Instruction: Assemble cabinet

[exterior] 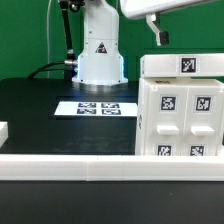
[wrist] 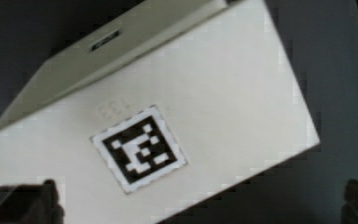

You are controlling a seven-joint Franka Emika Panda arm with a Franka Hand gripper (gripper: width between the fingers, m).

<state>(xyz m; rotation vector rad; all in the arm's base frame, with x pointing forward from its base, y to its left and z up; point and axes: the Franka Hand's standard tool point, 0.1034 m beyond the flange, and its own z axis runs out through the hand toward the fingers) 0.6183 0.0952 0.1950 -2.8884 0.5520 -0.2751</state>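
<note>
The cabinet (exterior: 180,115) is a large white box at the exterior view's right. Its front face carries several tagged panels. A flat white panel with one tag (exterior: 186,65) lies on top of it. My gripper (exterior: 158,35) hangs just above that top panel, near its middle. In the wrist view the same top panel (wrist: 176,100) fills most of the picture, tilted, with its tag (wrist: 144,150) below the middle. My gripper (wrist: 190,202) is open and empty. Its dark fingertips (wrist: 19,202) stand wide apart on either side.
The white robot base (exterior: 100,50) stands at the back. The marker board (exterior: 98,107) lies flat on the black table in front of it. A long white rail (exterior: 100,161) runs along the front edge. A small white piece (exterior: 3,130) sits at the far left.
</note>
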